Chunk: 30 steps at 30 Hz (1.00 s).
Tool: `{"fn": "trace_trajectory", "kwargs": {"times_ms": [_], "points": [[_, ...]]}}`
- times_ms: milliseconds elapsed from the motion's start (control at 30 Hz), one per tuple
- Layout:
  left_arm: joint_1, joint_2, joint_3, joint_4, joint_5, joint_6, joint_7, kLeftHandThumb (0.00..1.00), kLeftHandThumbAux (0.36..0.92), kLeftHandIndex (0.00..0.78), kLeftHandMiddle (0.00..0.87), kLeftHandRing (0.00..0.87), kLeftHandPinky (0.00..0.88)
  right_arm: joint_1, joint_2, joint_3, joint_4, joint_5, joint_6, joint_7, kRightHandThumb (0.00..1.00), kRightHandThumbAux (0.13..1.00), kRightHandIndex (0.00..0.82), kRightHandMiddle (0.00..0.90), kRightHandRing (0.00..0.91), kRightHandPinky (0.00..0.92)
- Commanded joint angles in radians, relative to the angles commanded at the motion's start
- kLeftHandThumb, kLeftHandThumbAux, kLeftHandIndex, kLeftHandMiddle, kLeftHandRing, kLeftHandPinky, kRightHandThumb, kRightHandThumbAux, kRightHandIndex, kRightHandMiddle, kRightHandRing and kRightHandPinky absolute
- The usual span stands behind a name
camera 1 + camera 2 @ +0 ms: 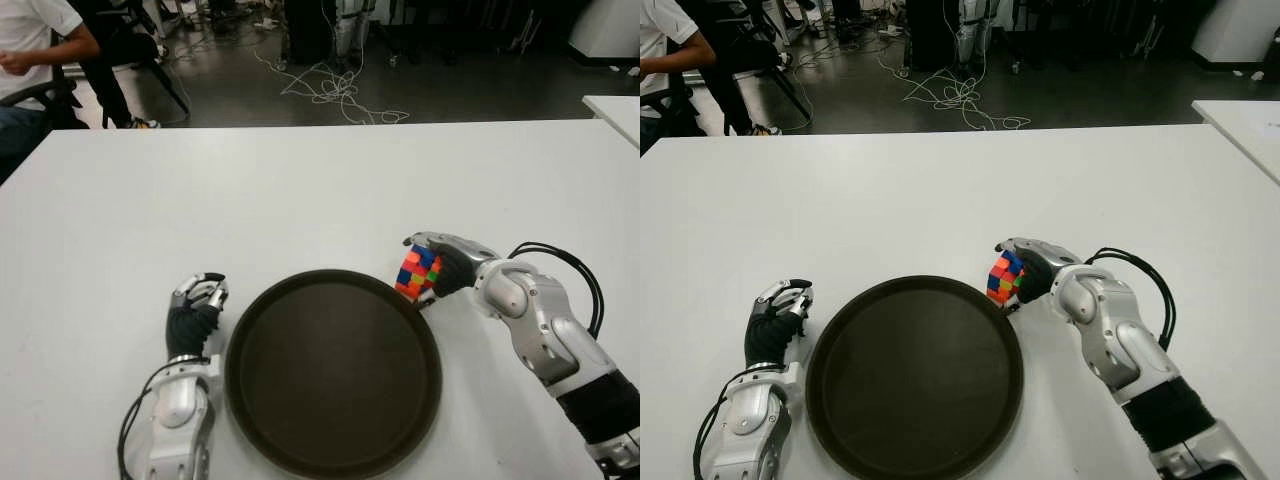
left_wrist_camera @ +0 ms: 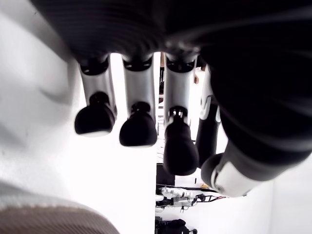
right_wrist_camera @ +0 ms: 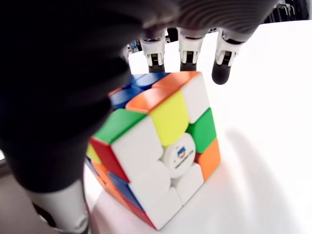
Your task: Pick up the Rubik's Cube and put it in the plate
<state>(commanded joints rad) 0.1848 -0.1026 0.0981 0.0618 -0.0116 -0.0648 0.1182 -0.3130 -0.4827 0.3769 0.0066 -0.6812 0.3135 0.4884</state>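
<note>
The white table [image 1: 300, 190] filled the view, bare and wide on every side of the work. Near its front edge lay the dark round plate [image 1: 333, 372], empty. The right hand [image 1: 445, 265] sat just beyond the plate's far right rim, and the left hand [image 1: 195, 305] showed beside the plate's left rim, holding nothing, its fingers [image 2: 139, 129] curled loosely downward.

The cube [image 1: 417, 272] stood tilted on one edge against the right hand's palm, touching or nearly touching the plate's rim; the right wrist view showed it resting on the table, the fingers [image 3: 187, 53] reaching along its far side and the thumb low beside it. It looked like a hand held open around the cube, though whether it had any hold I could not tell.

The right hand was much the nearer. The plate lay directly to the cube's left and toward the robot, so the coming move seemed a short lift over the raised rim, with open room inside.
</note>
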Motion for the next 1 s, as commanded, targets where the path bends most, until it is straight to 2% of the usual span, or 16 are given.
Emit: {"fn": "trace_trajectory", "kwargs": {"times_ms": [133,400,633,1000], "points": [[0.002,0.001,-0.002,0.000,-0.003,-0.007,-0.008,0.710,0.706,0.444,0.782,0.813,0.815,-0.001,0.001,-0.001,-0.001,0.003,0.008,0.007,0.000,0.784,0.037,0.042,0.077,0.075],[0.005,-0.005,0.003,-0.003,-0.014,-0.011,-0.015,0.710,0.706,0.444,0.781,0.812,0.813,-0.001,-0.010,-0.004,0.002,0.016,-0.035,0.004,0.000,0.795,0.028,0.025,0.060,0.071],[0.003,-0.010,0.007,-0.003,-0.015,-0.007,-0.005,0.712,0.705,0.444,0.779,0.811,0.811,-0.003,-0.012,-0.001,0.007,0.007,-0.047,0.001,0.000,0.812,0.053,0.027,0.064,0.085],[0.003,-0.003,0.005,0.005,-0.008,-0.022,-0.007,0.710,0.706,0.444,0.784,0.813,0.814,-0.001,0.002,-0.008,0.005,0.015,-0.026,0.001,0.000,0.839,0.079,0.049,0.085,0.095]]}}
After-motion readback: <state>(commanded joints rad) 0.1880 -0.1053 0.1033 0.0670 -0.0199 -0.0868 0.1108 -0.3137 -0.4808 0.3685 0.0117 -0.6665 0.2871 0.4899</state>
